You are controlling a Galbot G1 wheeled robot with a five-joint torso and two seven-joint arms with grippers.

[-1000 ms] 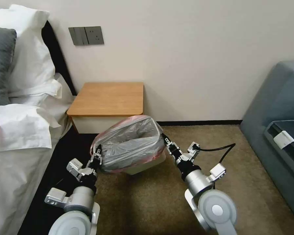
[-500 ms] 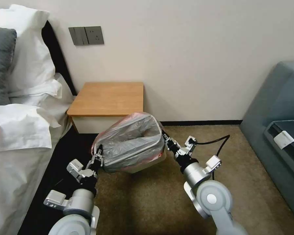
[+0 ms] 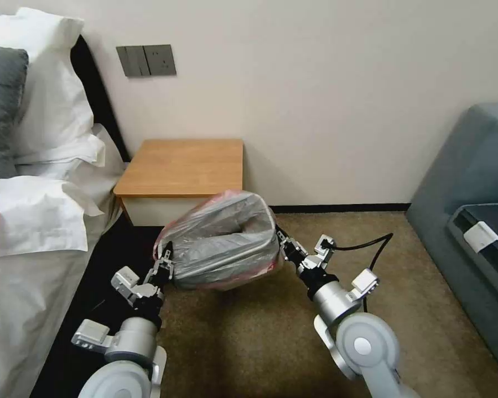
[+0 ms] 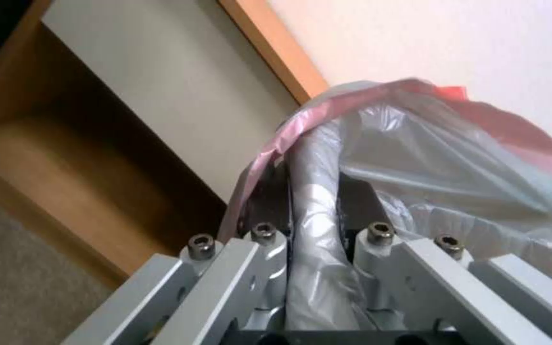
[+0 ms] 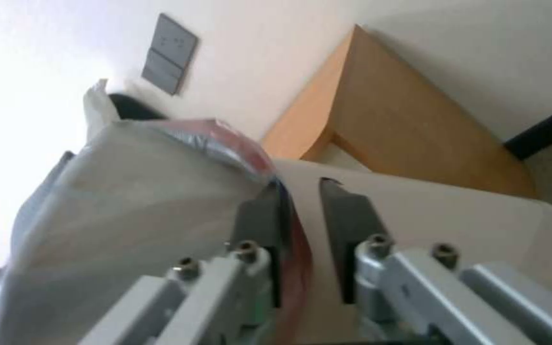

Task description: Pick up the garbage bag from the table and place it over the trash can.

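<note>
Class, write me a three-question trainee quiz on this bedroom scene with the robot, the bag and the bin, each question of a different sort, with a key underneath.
1. True or false: the garbage bag lies flat on the table.
2. Multiple choice: what does the left gripper pinch? A) a pillow B) the bag's plastic C) a cable
3. Fill in: the right gripper works at the bag's ____ edge, beside the trash can.

Key
1. False: it is stretched over the bin on the floor, in front of the table.
2. B
3. Pinkish-red.
</note>
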